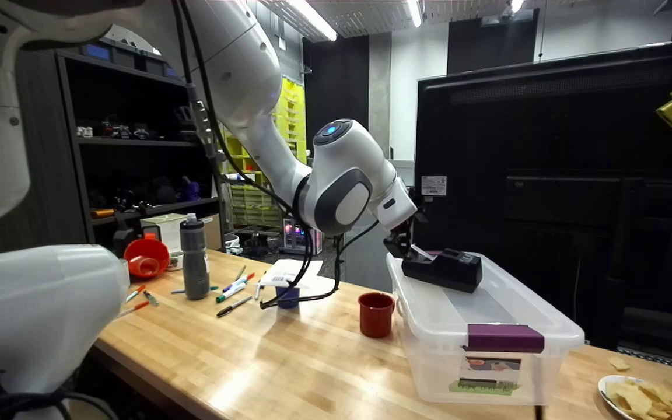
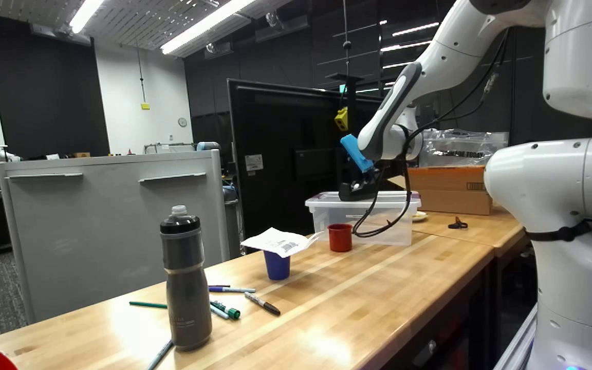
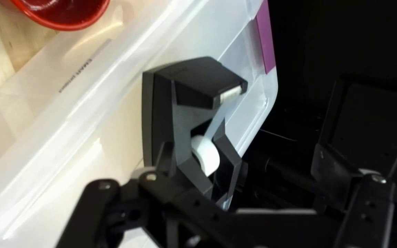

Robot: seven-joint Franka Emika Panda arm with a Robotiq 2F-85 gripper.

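Apparently, the tape dispenser point(image 1: 444, 272) already sits on the box point(image 1: 435, 364) near its edge, no lift underway, the gripper point(image 3: 242, 158) spread wide by it.

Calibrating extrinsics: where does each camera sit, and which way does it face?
In an exterior view: beside the arm, showing from left to centre; faces across the bench, bin nearer than bottle.
In an exterior view: near the bottle, arm at right; faces along the bench to the bin, black panel behind.
Wrist view: by the open gripper, seen at bottom; faces down on the tape dispenser.
Both exterior views share arm, bin, bottle, red mug.
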